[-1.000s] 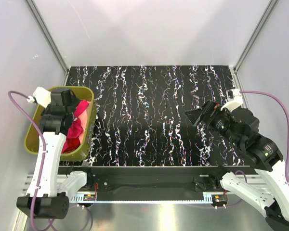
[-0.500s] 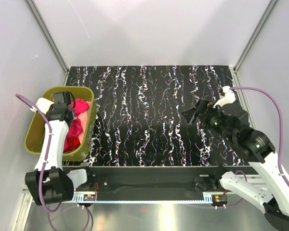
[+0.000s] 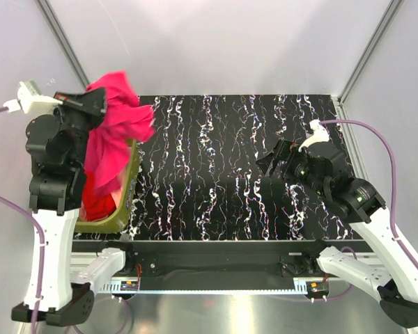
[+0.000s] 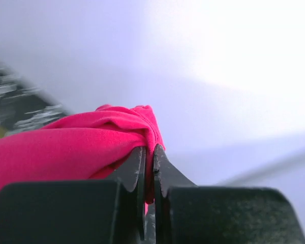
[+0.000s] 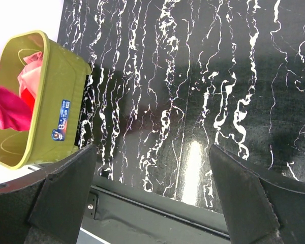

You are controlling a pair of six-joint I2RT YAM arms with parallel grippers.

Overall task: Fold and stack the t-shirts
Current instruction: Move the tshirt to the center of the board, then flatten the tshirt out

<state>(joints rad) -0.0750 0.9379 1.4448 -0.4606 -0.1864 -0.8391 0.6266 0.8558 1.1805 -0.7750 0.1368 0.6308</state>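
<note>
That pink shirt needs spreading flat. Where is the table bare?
The table is bare from the olive tub across to the right gripper. Crowded only at the left: the tub and the magenta shirt hanging from the left gripper.

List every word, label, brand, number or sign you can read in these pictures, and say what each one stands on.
"Tub": printed sideways on the small blue label on the outer wall of the olive-green tub. The larger characters before it and the fine print are too blurred to read.
The magenta t-shirt held in the left gripper shows no print.
No other readable text appears in any view.
</note>
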